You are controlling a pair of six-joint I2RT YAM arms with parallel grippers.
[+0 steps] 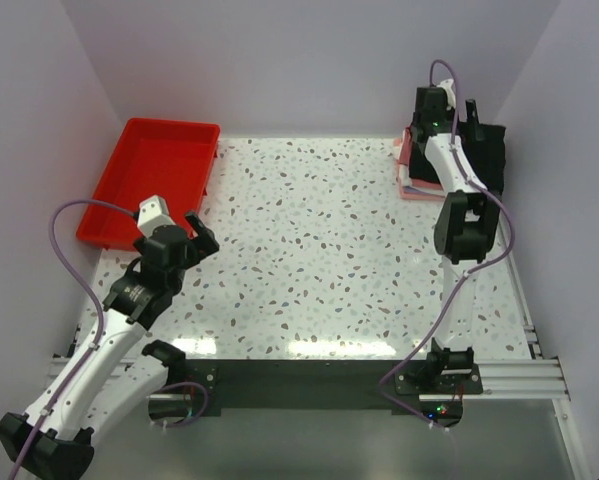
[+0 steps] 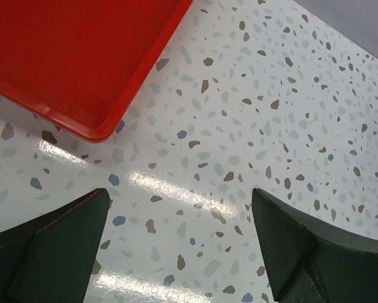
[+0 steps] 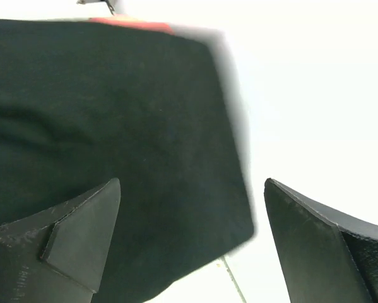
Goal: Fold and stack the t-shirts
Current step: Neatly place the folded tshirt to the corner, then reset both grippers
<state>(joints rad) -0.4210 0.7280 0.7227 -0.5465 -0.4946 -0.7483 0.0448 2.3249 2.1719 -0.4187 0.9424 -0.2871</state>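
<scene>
A folded stack of t-shirts sits at the far right back corner of the table. Pale pink and salmon-red layers (image 1: 412, 180) show at its left edge, and the black t-shirt (image 1: 489, 150) lies on top. My right gripper (image 1: 449, 115) hovers over the stack, open and empty. In the right wrist view the black t-shirt (image 3: 113, 120) fills the left side between and behind my open right gripper (image 3: 192, 211), with a thin salmon-red strip (image 3: 132, 25) at its far edge. My left gripper (image 1: 201, 235) is open and empty above bare table, also in its wrist view (image 2: 179, 218).
A red plastic tray (image 1: 169, 126) stands at the back left, and its corner (image 2: 100, 129) lies just ahead of the left fingers. Pale walls close in the table on the left, back and right. The speckled tabletop (image 1: 319, 250) spreads between the arms.
</scene>
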